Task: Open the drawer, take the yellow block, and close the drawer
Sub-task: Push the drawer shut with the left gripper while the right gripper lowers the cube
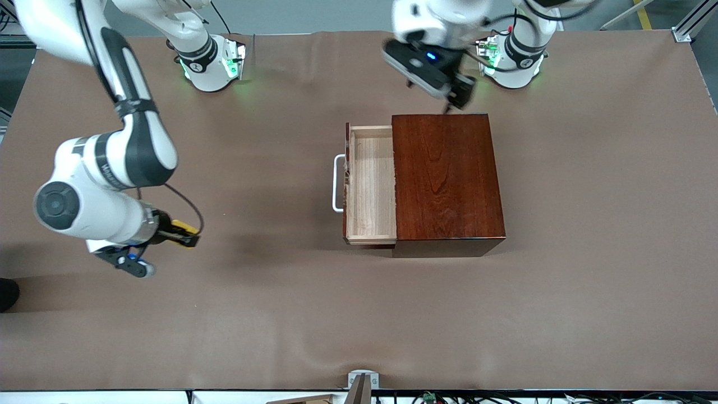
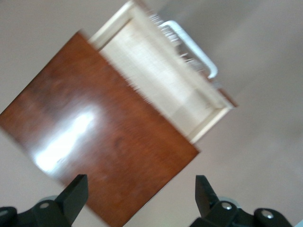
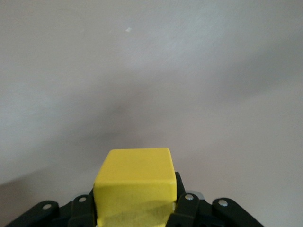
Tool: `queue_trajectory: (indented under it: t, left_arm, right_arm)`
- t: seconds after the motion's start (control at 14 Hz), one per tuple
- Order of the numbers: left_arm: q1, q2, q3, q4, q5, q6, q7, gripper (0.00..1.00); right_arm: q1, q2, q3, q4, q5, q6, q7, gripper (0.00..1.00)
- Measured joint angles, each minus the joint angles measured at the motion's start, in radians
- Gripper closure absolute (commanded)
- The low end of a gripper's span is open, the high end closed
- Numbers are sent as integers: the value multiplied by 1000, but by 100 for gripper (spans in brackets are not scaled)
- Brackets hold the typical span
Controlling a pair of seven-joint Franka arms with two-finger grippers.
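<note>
The dark red-brown wooden box [image 1: 446, 179] stands mid-table, and its drawer [image 1: 370, 185] is pulled out toward the right arm's end. The drawer's pale inside shows bare, and its white handle [image 1: 338, 183] is free. My right gripper [image 1: 188, 235] hangs over the bare cloth toward the right arm's end of the table, shut on the yellow block [image 1: 184, 227]. In the right wrist view the yellow block [image 3: 135, 187] fills the space between the fingers of the right gripper [image 3: 135, 203]. My left gripper [image 1: 455, 100] hovers open over the box's edge nearest the arms' bases. In the left wrist view the left gripper [image 2: 139, 187] is over the box [image 2: 94, 137], with the drawer [image 2: 161, 80] in sight.
A brown cloth [image 1: 589, 224] covers the whole table. A small metal bracket [image 1: 363, 381] sits at the table edge nearest the front camera. The two arm bases [image 1: 210, 62] [image 1: 513, 59] stand along the edge farthest from it.
</note>
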Motion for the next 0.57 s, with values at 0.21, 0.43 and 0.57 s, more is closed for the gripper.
queue_trajectory:
  t: [0.21,0.43,0.57]
  left_arm:
    - [-112,146,-15,73,52,94,21,0]
    - [-270,393,-8,221,258,116,82,0]
    - [-362,526,24,277,351,173,123,0]
  right_arm:
    - [-73,23,0,-22,-16,65,-189,100]
    - [-98,79,0,-26,-62,171,-287,100]
    - [-108,125,1,-27,-71,251,-333,100]
